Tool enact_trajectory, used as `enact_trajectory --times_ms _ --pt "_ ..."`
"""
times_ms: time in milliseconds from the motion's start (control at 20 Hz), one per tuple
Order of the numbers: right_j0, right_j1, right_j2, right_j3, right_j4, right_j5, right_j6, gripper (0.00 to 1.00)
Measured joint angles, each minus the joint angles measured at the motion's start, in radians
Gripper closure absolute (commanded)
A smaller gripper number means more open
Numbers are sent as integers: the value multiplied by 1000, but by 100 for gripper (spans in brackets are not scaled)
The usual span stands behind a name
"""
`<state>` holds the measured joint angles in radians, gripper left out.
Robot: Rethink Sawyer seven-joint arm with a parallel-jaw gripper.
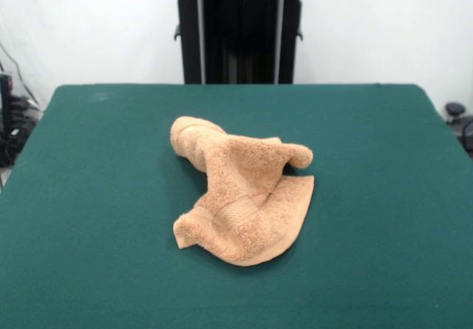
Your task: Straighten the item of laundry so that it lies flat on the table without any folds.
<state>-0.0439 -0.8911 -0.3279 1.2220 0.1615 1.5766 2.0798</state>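
the arm and its tool are out of sight above the top edge, so i can't tell how the tool stands; only the black pedestal (240, 29) shows behind the bench (89, 196). the towel (240, 188) lies crumpled near the bench's middle, humped and folded over itself, its underside hidden, a flat woven band showing near its middle.

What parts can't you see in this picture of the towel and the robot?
- Robot arm and gripper: not in the front view; only the pedestal shows, cut off by the top edge.
- Towel: its underside and inner layers are hidden by its own bunched folds.
- Table: near edge and near corners cut off by the bottom edge.
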Motion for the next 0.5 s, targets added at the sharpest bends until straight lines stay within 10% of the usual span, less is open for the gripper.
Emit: enact_trajectory --times_ms 500 --pt "-95 -75 54 -17 -81 7 0 0"
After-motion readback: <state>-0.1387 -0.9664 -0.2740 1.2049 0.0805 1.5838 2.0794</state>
